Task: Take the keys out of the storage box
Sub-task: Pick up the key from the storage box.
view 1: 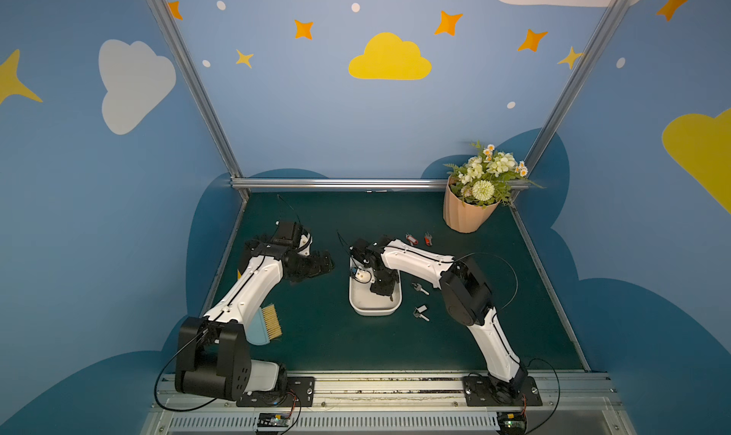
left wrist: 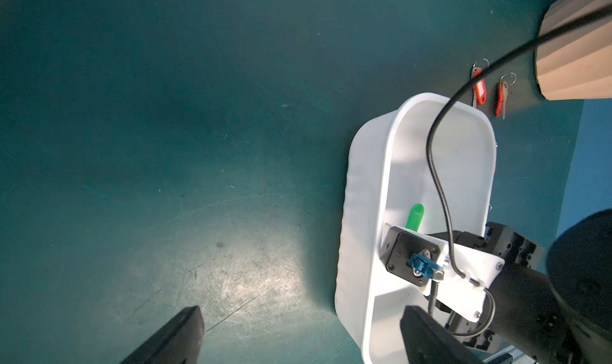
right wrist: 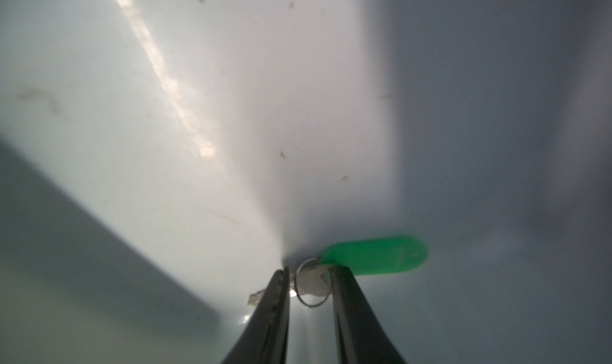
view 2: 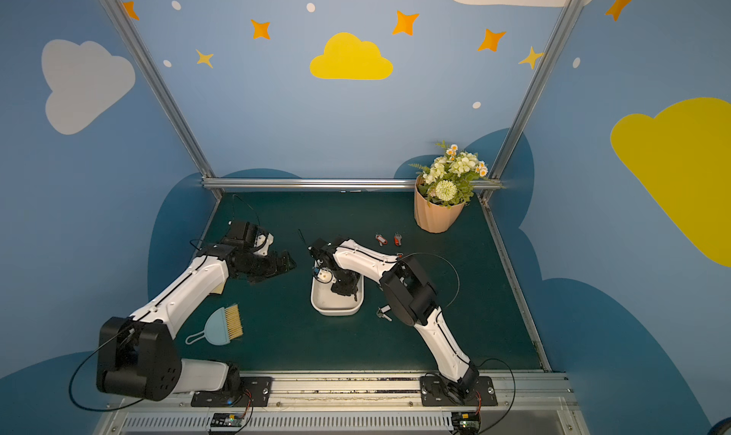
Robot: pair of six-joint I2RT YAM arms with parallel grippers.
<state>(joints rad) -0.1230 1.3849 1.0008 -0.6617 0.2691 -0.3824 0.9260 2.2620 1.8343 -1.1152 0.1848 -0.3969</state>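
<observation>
I can read no text, label, brand or number in any view. The black camera housing (left wrist: 401,251) on the right wrist bears small pale marks, possibly letters, too blurred to read.

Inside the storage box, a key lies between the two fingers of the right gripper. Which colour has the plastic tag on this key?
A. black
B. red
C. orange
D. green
D: in the right wrist view, the ring between the fingers of the right gripper carries a green tag, and the left wrist view shows the same tag inside the storage box.
</observation>
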